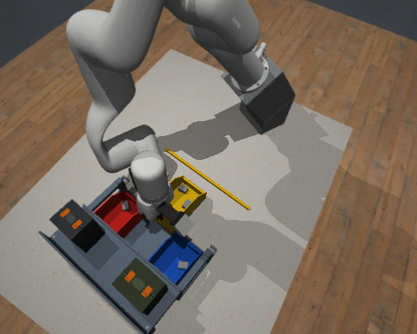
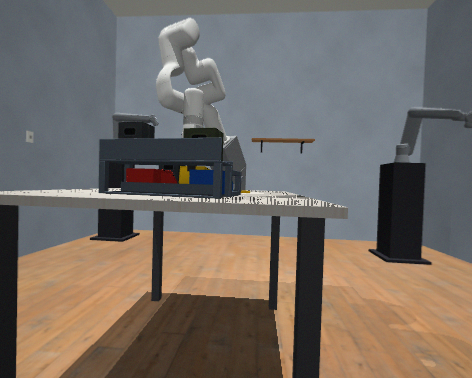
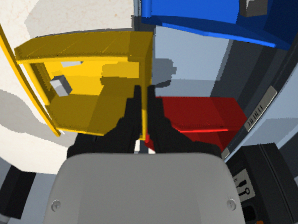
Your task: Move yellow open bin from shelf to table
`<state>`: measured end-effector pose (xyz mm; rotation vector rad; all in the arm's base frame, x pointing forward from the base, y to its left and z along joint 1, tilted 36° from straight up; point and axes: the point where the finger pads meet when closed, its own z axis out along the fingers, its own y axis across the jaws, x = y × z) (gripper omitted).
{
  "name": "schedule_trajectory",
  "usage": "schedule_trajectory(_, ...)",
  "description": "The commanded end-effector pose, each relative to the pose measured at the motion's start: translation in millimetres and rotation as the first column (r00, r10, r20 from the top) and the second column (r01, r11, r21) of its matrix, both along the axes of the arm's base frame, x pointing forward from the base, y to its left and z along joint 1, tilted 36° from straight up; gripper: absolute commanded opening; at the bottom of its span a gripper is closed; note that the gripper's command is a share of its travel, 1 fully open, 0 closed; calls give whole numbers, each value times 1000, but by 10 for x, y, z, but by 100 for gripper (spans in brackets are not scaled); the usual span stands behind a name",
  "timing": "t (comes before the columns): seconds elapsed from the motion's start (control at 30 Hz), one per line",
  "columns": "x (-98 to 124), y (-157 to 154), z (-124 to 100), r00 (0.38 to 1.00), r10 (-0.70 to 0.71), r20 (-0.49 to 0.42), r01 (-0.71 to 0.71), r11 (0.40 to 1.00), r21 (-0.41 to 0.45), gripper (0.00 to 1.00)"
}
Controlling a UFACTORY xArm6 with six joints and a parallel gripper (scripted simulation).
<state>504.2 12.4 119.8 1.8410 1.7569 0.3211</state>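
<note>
The yellow open bin (image 1: 195, 194) (image 2: 184, 175) (image 3: 85, 50) sticks out past the shelf's front, over the table top (image 1: 260, 177). Two grey parts (image 1: 183, 188) (image 1: 186, 203) lie in it. My gripper (image 3: 144, 96) is shut on the bin's back wall, one finger inside and one behind it. The rear of the bin is still at the shelf (image 1: 145, 239) (image 3: 192, 60); whether its base touches anything is hidden. The red bin (image 1: 118, 216) (image 2: 146, 175) (image 3: 195, 107) and the blue bin (image 1: 171, 256) (image 2: 201, 176) (image 3: 200, 15) stand on the shelf either side of the gap, fronts out.
A black case (image 1: 89, 236) and a dark green case (image 1: 140, 283) stand on the shelf's upper deck behind the bins. A yellow strip (image 1: 207, 178) lies on the table in front of the yellow bin. The shelf's end frames stand beyond the red and blue bins.
</note>
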Motion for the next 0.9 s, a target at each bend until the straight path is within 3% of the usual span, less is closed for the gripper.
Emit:
schedule_trajectory(0.0,7,4,13,1000,1,3,-1,1000,0,0)
schedule_trajectory(0.7,12,2,5,1000,1,3,-1,1000,0,0)
schedule_trajectory(0.87,-71,0,-50,1000,1,3,-1,1000,0,0)
